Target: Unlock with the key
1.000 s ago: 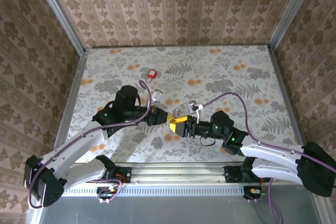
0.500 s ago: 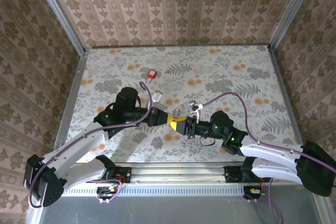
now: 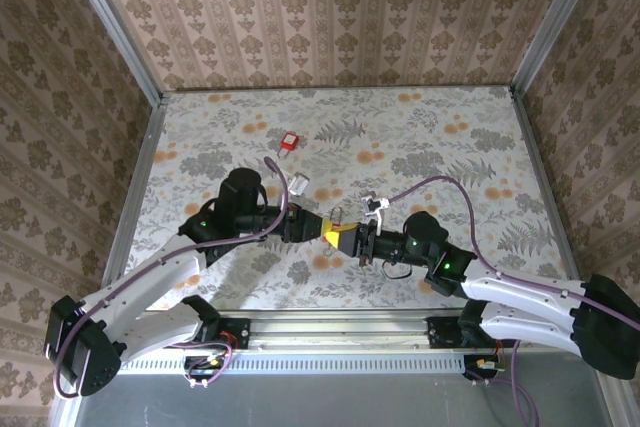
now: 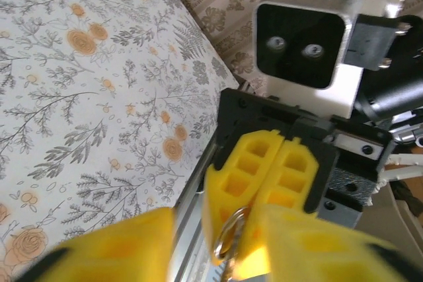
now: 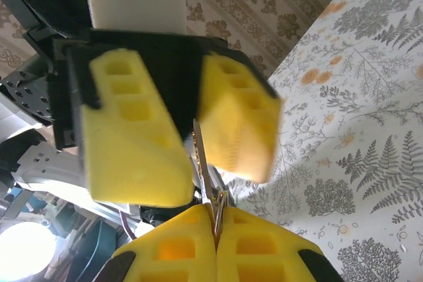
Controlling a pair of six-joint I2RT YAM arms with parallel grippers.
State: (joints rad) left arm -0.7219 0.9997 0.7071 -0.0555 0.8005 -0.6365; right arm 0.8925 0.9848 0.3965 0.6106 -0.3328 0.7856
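My right tool [image 5: 215, 232] is pressed together, pinching the key [image 5: 203, 163] above the tabletop [image 3: 450, 147]. The left tool [image 3: 320, 226] meets it tip to tip, pads spread either side of the key's blade. A red padlock [image 3: 290, 141] lies well apart, far-left.

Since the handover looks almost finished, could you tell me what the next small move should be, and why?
Probably the left gripper should back straight away from the key. Its jaws stand apart around the key, while the right gripper is shut on it. Once clear, the right arm could carry the key towards the red padlock on the table.
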